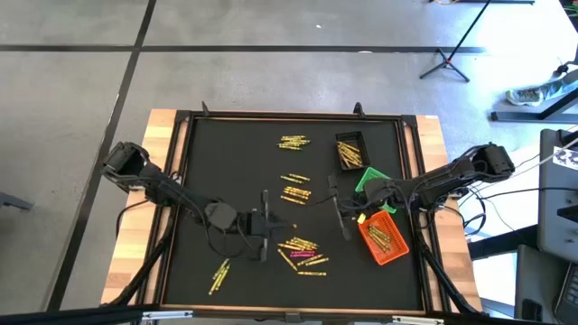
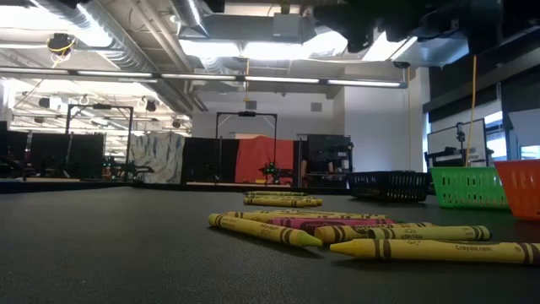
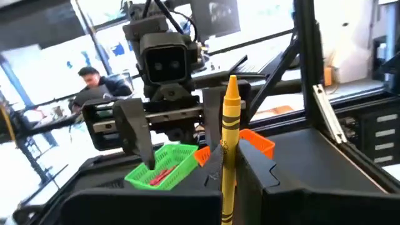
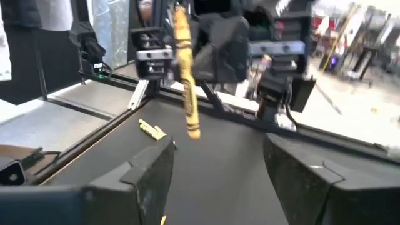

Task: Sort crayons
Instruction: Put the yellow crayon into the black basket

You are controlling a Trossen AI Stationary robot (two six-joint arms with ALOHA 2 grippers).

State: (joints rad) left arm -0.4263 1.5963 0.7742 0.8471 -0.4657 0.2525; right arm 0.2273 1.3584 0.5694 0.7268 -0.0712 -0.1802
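My left gripper (image 1: 278,225) is over the mat's middle, shut on a yellow crayon (image 3: 229,134) that stands upright above the mat; the crayon also shows in the right wrist view (image 4: 185,81). My right gripper (image 4: 219,169) is open and empty, facing the left one a short way off, near the green bin (image 1: 370,181). Loose yellow crayons lie flat on the black mat in small heaps (image 1: 302,248) (image 1: 293,142) (image 1: 219,273), with a pink one (image 2: 329,222) in the near heap. My left gripper pinches the yellow crayon's lower half (image 3: 226,187) between its two fingers. The fingers come about level from the table's left side and lie across the crayon. The crayon is lifted clear of the mat, nearly upright, with its pointed tip (image 3: 231,81) up.
A black bin (image 1: 351,150) with yellow crayons, the green bin (image 3: 164,167) with red crayons, and an orange bin (image 1: 384,237) with yellow crayons stand at the mat's right. More yellow heaps (image 1: 295,185) lie mid-mat. A raised black frame (image 1: 181,181) rims the mat. A person (image 3: 94,81) sits beyond the table.
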